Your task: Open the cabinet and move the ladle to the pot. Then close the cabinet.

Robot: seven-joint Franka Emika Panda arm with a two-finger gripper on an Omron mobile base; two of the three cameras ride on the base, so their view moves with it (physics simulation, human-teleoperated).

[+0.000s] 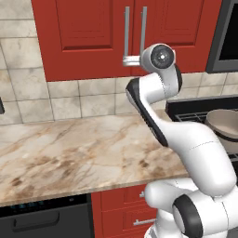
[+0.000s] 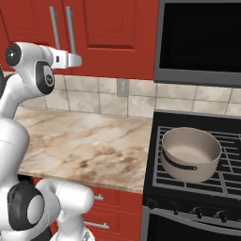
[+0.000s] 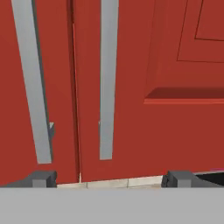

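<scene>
The released hand (image 3: 105,178), fingers spread wide, faces the cabinet (image 3: 175,131), whose two upright bar handles (image 3: 107,78) rise just above it.

We see the cabinet (image 2: 117,33) with both doors shut, so whatever lies inside is hidden from us. Its top runs off the upper edge in each base view, and the hand view cuts off the upper ends of both bar handles (image 3: 107,78). In the left base view the arm covers part of the pot (image 1: 225,128), and the right edge cuts off the rest of it.
</scene>
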